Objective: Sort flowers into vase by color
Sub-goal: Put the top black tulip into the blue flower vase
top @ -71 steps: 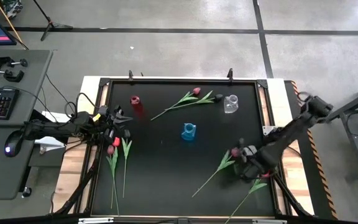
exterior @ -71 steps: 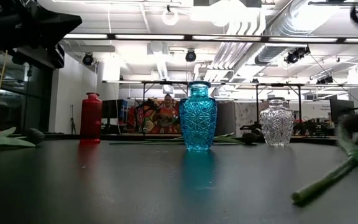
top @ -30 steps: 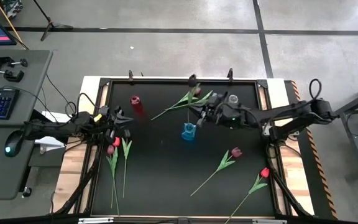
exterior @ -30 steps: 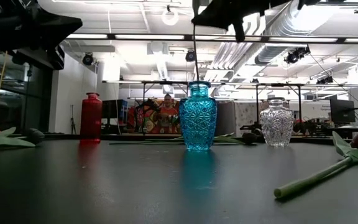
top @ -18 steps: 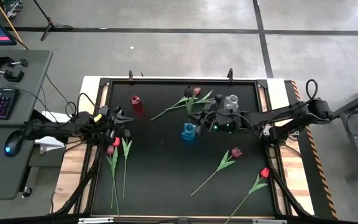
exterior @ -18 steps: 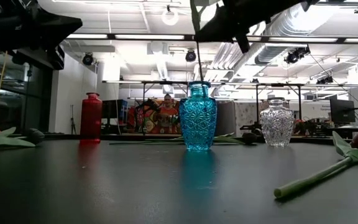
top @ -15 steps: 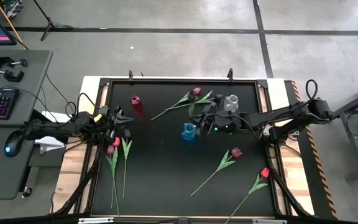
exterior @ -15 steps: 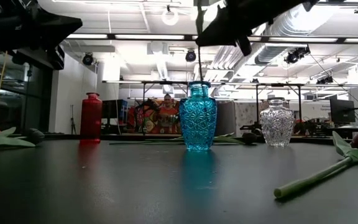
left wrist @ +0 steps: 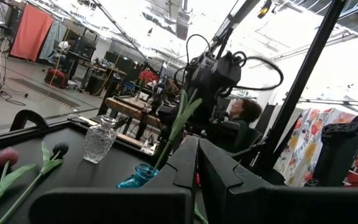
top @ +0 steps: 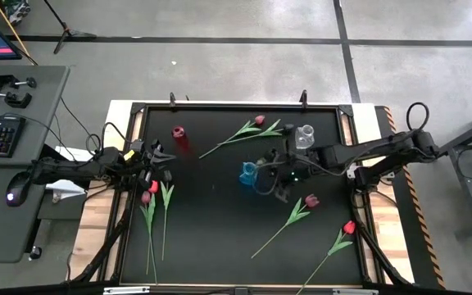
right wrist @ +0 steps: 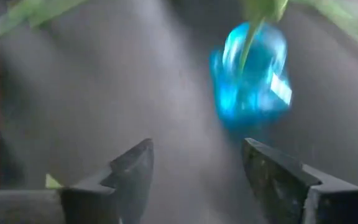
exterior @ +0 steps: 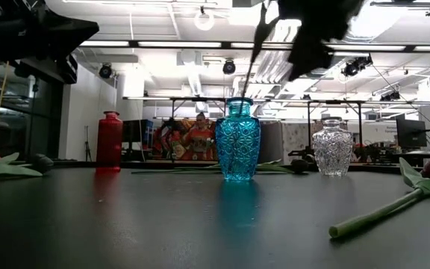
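A flower's green stem (exterior: pixel 251 56) stands in the mouth of the blue vase (top: pixel 249 173), leaning toward the table's right. In the right wrist view the stem (right wrist: pixel 248 43) rises out of the blue vase (right wrist: pixel 250 78), well beyond my fingers. My right gripper (top: pixel 275 184) hovers open just right of and nearer than the vase, with nothing between its fingers (right wrist: pixel 135 165). My left gripper (top: pixel 156 161) waits shut at the table's left edge, above three flowers (top: pixel 158 205) that lie flat on the table.
A red vase (top: pixel 179 133) stands at the far left and a clear vase (top: pixel 304 135) at the far right. Two flowers (top: pixel 248 131) lie between them. A maroon flower (top: pixel 295 213) and a red one (top: pixel 342 233) lie at the near right. A person sits beyond the table.
My right gripper came from above the far side of the blue vase toward the near edge, lowering a dark-headed flower stem-first into the vase. It has let go of the flower, which now stands in the vase, leaning.
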Controlling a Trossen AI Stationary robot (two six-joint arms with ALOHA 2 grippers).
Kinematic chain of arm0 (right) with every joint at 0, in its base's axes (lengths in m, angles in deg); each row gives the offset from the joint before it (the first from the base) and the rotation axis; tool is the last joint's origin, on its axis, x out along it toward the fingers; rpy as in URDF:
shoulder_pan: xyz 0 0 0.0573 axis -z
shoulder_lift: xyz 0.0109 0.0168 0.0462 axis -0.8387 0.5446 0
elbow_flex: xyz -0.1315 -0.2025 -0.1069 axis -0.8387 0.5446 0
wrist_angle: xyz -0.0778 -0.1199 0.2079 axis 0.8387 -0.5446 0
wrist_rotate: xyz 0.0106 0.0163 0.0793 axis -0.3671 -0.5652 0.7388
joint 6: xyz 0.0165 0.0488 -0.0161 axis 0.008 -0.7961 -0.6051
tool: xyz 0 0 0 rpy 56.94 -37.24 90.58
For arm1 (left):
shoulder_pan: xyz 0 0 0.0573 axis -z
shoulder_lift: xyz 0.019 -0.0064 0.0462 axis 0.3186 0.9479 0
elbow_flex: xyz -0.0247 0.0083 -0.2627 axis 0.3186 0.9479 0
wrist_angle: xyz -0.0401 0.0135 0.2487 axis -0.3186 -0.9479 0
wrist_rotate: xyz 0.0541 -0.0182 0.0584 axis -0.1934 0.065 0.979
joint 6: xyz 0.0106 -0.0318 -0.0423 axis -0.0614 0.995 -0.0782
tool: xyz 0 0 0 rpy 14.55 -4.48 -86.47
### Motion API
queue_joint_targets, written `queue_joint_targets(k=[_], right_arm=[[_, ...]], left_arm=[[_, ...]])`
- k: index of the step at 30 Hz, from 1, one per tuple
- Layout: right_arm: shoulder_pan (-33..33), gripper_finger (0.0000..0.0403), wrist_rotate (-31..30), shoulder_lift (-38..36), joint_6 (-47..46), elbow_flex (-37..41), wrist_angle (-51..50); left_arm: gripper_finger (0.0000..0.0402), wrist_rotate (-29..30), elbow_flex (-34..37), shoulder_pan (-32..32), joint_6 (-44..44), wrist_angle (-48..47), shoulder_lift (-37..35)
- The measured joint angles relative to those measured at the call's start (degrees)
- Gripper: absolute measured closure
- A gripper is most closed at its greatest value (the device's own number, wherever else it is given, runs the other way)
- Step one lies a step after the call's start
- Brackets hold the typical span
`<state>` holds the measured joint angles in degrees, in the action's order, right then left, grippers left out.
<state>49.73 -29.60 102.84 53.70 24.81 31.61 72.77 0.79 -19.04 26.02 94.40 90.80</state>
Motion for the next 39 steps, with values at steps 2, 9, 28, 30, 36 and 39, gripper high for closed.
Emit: queue_joint_targets(k=[2,9,28,30,36,39], right_arm=[[-0.9,0.0161,1.3,0.0,-0.7,-1.1,-5.8],[-6.0,0.0159,3.8,0.0,-8.7,-1.5,-17.5],[-23.9,0.0159,7.9,0.0,-39.9,-1.5,-20.8],[-24.5,0.0159,7.2,0.0,-43.6,-1.5,-20.8],[-25.4,0.0159,4.4,0.0,-51.1,-1.4,-20.6],[-25.4,0.0159,4.3,0.0,-53.0,-1.4,-19.7]], left_arm=[[0.0398,0.0,0.0,0.0,0.0,0.0,0.0],[0.0398,0.0,0.0,0.0,0.0,0.0,0.0],[0.0398,0.0,0.0,0.0,0.0,0.0,0.0],[0.0398,0.0,0.0,0.0,0.0,0.0,0.0],[0.0398,0.0,0.0,0.0,0.0,0.0,0.0],[0.0398,0.0,0.0,0.0,0.0,0.0,0.0]])
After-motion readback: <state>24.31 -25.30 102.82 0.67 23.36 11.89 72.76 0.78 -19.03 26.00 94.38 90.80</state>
